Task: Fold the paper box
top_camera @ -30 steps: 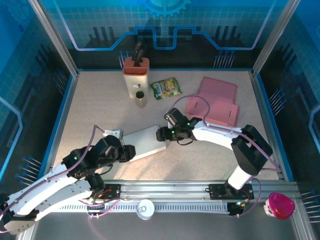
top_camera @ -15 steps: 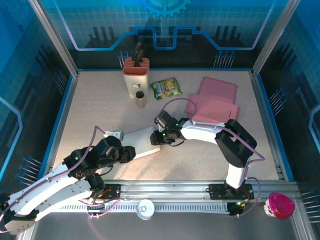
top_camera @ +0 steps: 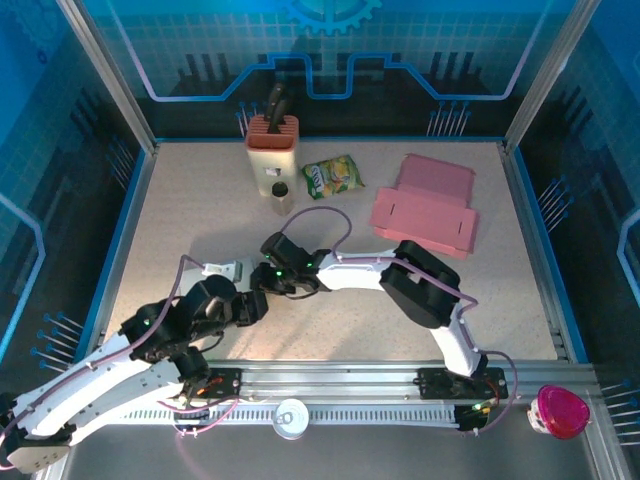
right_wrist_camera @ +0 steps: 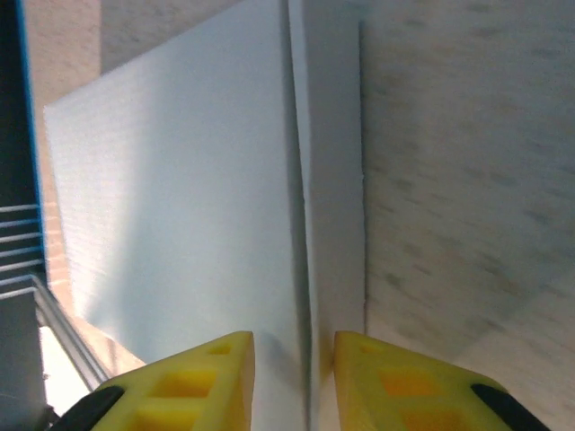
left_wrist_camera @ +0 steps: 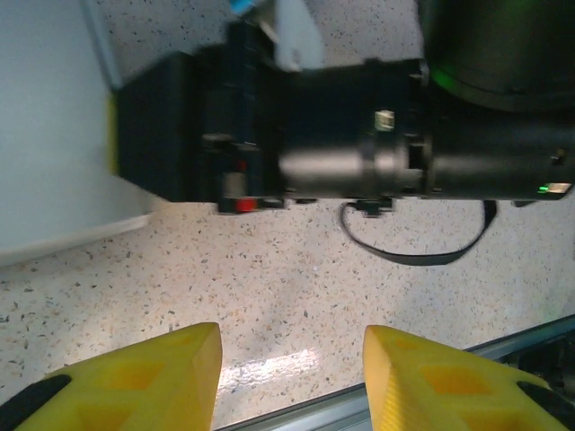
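Note:
The white paper box (right_wrist_camera: pixel 180 197) fills the right wrist view as two pale panels meeting at a crease. My right gripper (right_wrist_camera: pixel 293 359) straddles that crease with its jaws narrowed, and a thin gap still shows beside the left finger. From above, the right gripper (top_camera: pixel 268 272) reaches far left, and just a small white corner of the box (top_camera: pixel 222 270) shows. My left gripper (top_camera: pixel 255 305) is close beside it. In the left wrist view the left gripper (left_wrist_camera: pixel 289 346) is open over bare table, the box panel (left_wrist_camera: pixel 49 126) at far left.
A flat pink cardboard box (top_camera: pixel 425 205) lies at the back right. A knife block (top_camera: pixel 272 150), a small jar (top_camera: pixel 281 198) and a green snack bag (top_camera: pixel 333 177) stand at the back. The front rail (top_camera: pixel 340 378) runs just below the grippers.
The right arm has swept left across the table and its jaws have narrowed. The white sheet, flat and plain to see before, is now mostly hidden under the grippers. The left gripper hardly moved.

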`<action>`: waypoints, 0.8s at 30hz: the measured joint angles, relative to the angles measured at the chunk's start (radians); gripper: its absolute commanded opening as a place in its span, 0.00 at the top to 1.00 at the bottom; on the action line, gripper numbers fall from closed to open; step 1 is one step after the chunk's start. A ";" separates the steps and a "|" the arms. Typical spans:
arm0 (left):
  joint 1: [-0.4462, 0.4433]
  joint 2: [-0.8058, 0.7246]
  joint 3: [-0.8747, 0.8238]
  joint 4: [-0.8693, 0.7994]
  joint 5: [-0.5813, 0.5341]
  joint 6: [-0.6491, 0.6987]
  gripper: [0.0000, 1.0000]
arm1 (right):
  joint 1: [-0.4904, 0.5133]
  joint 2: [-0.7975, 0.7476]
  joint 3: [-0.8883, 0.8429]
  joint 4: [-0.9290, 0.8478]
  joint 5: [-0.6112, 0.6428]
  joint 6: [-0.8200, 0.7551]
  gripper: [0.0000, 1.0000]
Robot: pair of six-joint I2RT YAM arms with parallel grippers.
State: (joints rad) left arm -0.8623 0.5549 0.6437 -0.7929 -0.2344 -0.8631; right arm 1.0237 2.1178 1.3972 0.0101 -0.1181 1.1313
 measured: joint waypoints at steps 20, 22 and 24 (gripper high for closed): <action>-0.014 0.220 -0.085 0.377 0.127 0.003 0.54 | -0.692 -0.477 -0.364 -0.119 0.054 -0.203 0.51; -0.022 0.254 -0.085 0.422 0.130 0.000 0.54 | -0.786 -0.428 -0.351 -0.148 0.050 -0.222 0.51; -0.031 0.286 -0.085 0.462 0.135 0.000 0.54 | -0.854 -0.352 -0.312 -0.193 0.047 -0.240 0.51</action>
State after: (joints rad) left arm -0.8936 0.8413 0.5583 -0.3305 -0.0994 -0.8631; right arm 0.1696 1.7653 1.0855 -0.1833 -0.0711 0.8917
